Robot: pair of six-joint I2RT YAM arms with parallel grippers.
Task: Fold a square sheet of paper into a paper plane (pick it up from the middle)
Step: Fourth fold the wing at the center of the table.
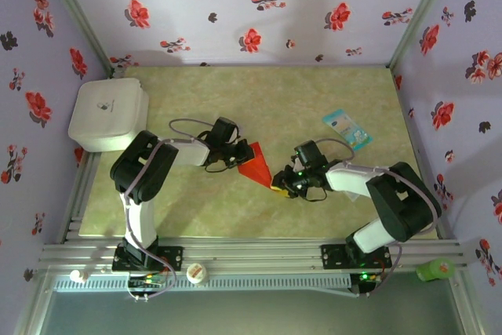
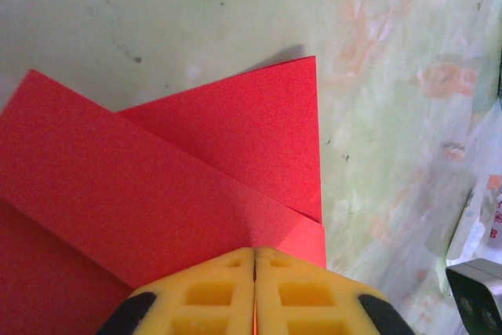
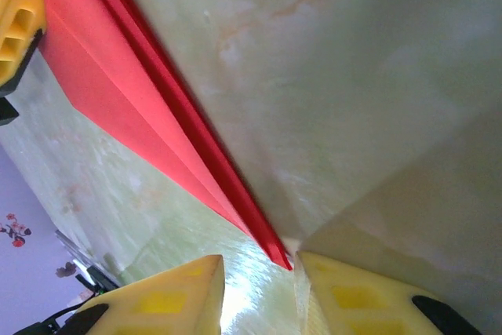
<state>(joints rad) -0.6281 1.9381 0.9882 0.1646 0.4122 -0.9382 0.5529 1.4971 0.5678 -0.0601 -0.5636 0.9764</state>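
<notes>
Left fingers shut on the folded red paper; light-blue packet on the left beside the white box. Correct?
No: the top view shows the light-blue packet on the right, away from the white box. The left fingers do grip the folded red paper.

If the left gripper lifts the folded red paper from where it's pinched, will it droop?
Probably droops a little: the folded red paper is thin, though its layered flaps should stiffen it somewhat. Likely very light, so a nudge from the right gripper may slide its pointed tip across the smooth table.
</notes>
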